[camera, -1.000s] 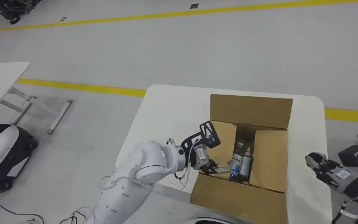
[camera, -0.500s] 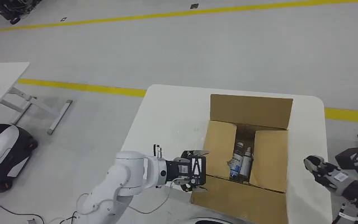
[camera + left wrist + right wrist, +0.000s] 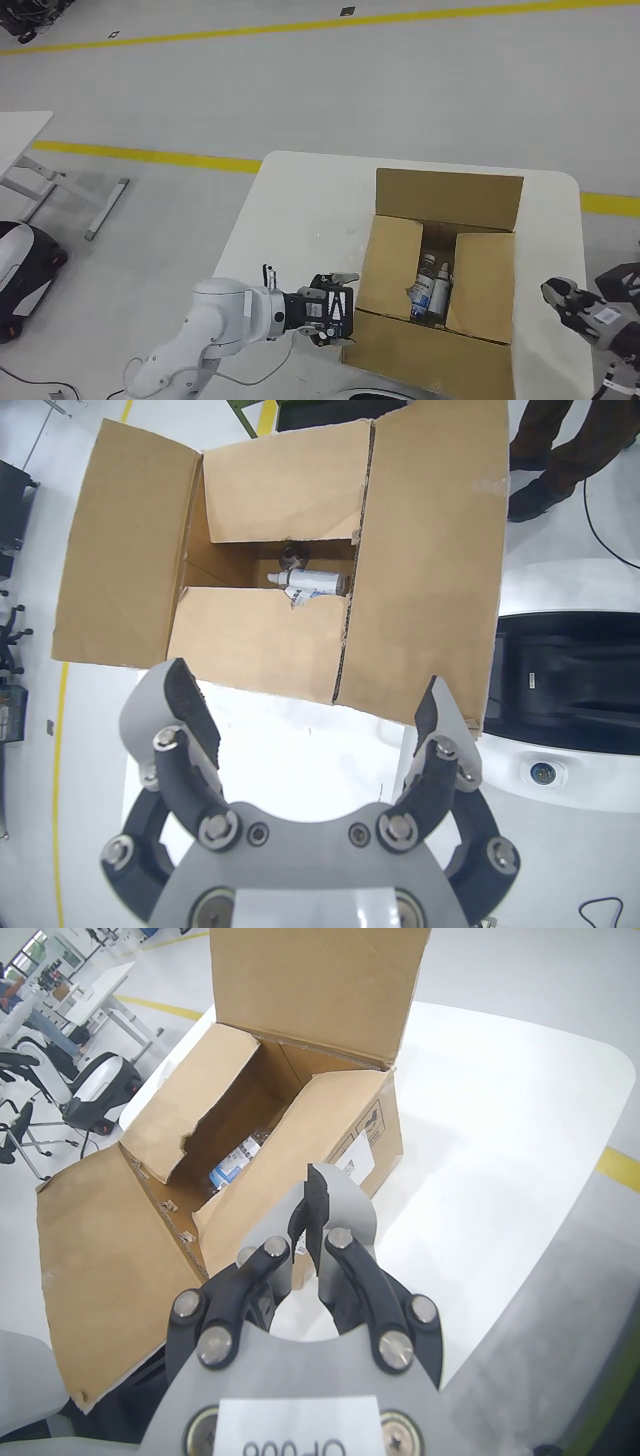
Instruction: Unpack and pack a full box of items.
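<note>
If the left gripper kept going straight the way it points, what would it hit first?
Probably the cardboard box: the open left gripper points at its nearest side flap, with bare table between. Depth is unclear, so take that loosely.

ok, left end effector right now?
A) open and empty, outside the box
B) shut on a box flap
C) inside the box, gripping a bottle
A: the left end effector is wide open, holding nothing, outside the box; the bottle lies inside.
</note>
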